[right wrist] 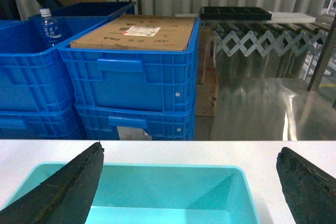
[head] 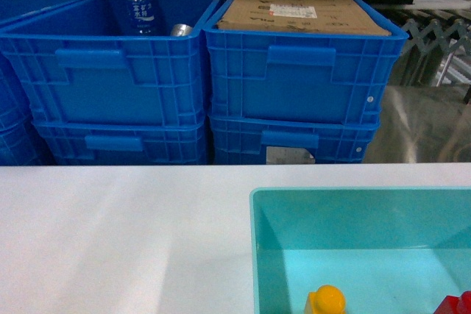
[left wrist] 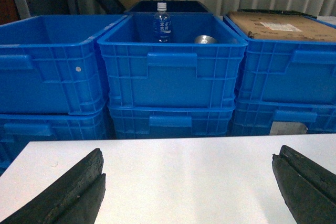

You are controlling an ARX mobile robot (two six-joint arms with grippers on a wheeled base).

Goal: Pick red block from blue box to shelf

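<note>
Where your head view looks down, one red block point(head: 455, 305) and one yellow block point(head: 325, 301) lie in the blue box point(head: 255, 248) at its near edge, white table point(head: 118, 233) open leftward. Left wrist: left gripper point(left wrist: 186, 187) spread wide, empty, over bare table. Right wrist: right gripper point(right wrist: 191, 187) equally wide, empty, above the box.

Nothing legible – water bottle point(head: 139, 6) label has blurred characters, cardboard box point(head: 302, 12) carries a white sticker, unreadable.

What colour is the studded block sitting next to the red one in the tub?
Yellow-orange. The studded block shows best in the head view, at the bottom edge of the tub.
</note>
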